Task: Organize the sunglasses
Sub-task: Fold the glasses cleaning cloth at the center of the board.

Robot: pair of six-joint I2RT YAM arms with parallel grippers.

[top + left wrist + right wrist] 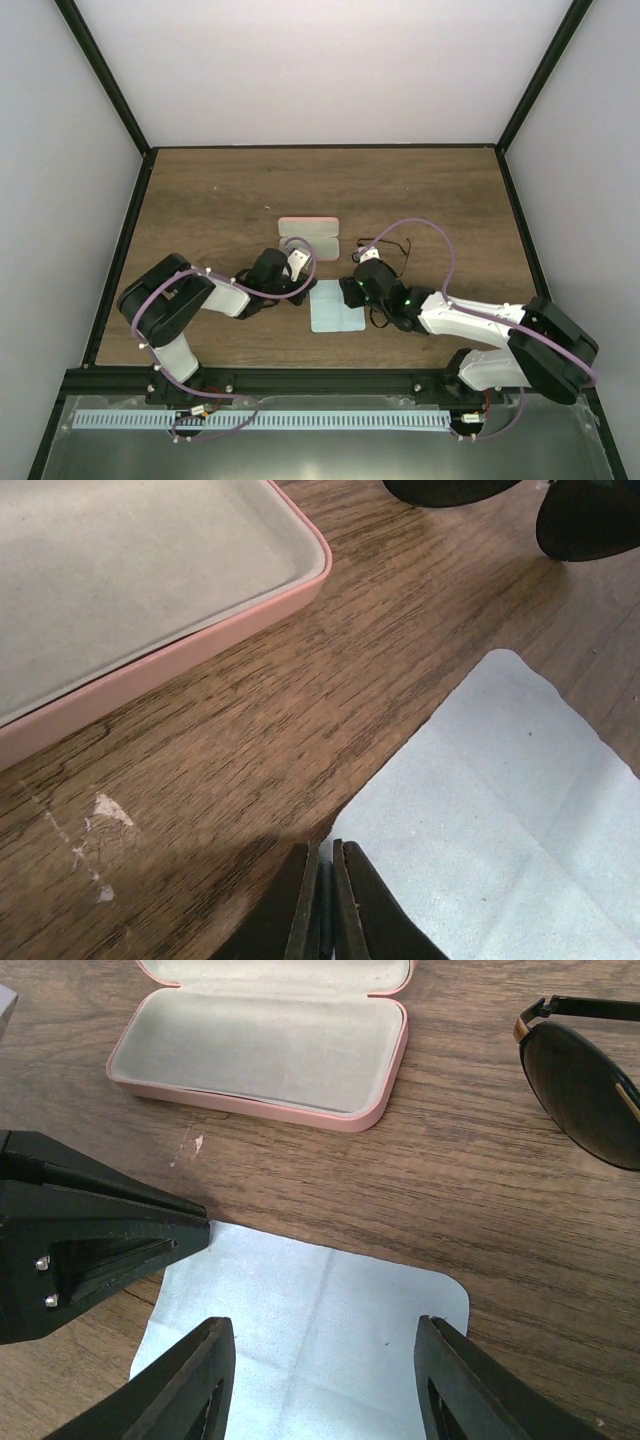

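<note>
Left gripper (322, 848) is shut right at a corner of the light blue square microfibre cloth (500, 830). The tips sit on the edge, but whether fabric is actually caught between them can't be told. Right gripper (325, 1323) hovers over the same cloth, roughly half open, nothing in it. The small dark wire-frame sunglasses with dark lenses (585, 1090) lie on the table, not held. They are at 1 o'clock from the cloth and 3 o'clock from the pink hard-shell case (260, 1040). The case lies open, pale lining bare, at 11 o'clock from the cloth.

Step looks like a corner pick on the cloth. To do it well:
- check the pinch before lifting, since thin fabric on flat wood slips out easily
- raise slow and low
- right arm either out of the way or pinning the opposite edge
- both sets of tips kept off the lenses

Surface: brown wood-grain tabletop (200, 200), matte, with a small whitish scuff (105, 810) between case and cloth. Room: plain white wall panels (320, 60) in a black frame (105, 75), even lighting
</note>
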